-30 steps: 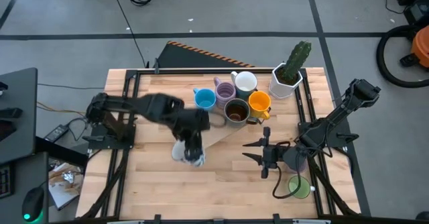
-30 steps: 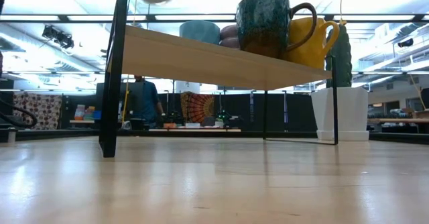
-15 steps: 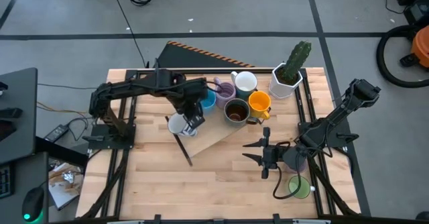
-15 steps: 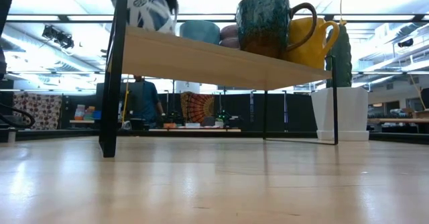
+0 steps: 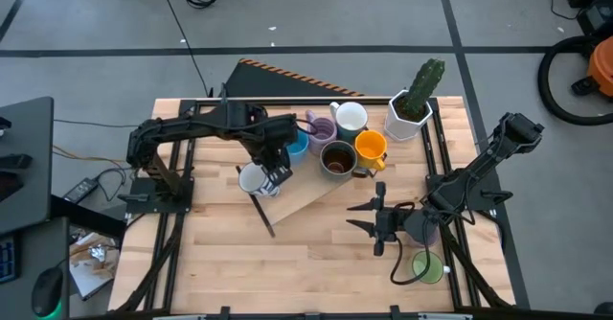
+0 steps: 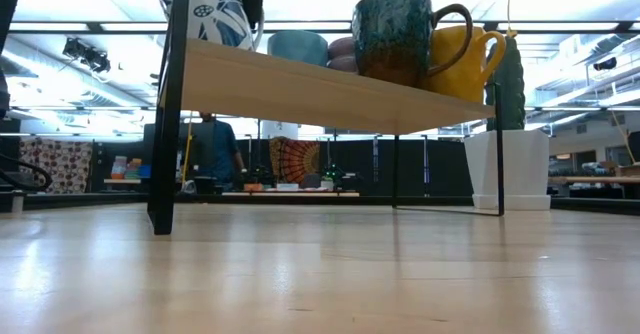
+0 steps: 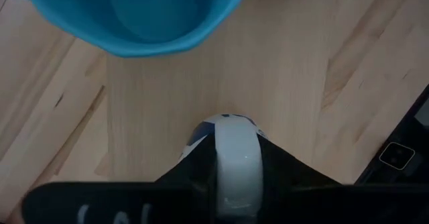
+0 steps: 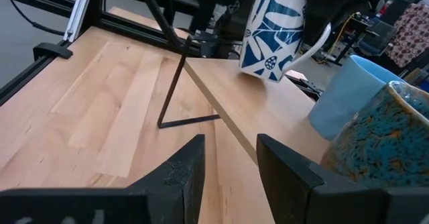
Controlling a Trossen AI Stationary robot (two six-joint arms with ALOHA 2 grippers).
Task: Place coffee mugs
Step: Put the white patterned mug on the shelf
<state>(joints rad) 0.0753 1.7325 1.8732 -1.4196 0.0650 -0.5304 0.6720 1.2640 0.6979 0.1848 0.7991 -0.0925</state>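
Left gripper [image 5: 273, 170], clamped on the white blue-patterned mug's [image 8: 271, 35] handle, holds it tilted over the wooden shelf [image 5: 308, 194] just beside the blue mug [image 5: 296, 143].

Both arms are black, built of slim jointed links. The left arm [image 5: 201, 128] has rounded, chunky joints. The right arm [image 5: 484, 171] has a boxy elbow block, and its pincer [image 5: 374, 219] has thin spiky black fingers. In the right wrist view its fingers [image 8: 184, 167] look matt and blunt.
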